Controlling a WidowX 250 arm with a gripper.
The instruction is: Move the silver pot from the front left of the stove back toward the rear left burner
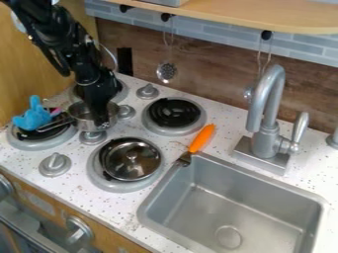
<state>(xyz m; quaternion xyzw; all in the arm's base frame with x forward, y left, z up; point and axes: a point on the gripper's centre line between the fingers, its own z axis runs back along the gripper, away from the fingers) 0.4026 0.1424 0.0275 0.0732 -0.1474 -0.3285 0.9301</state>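
Nearest the camera, a metal sink (228, 210) fills the lower right. My fingers (100, 122), spread or closed I cannot tell, are at a silver pot (80, 117), upper left; near it, a blue toy (31, 117). Left of centre: a shiny pan (122, 163).

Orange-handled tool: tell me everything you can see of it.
The tool has a bright orange, plastic-looking handle and a darker, metallic-looking end. It lies slantwise on the speckled counter, handle toward the back wall, other end at the rim of the sink, by its back left corner. I cannot tell what kind of tool it is.
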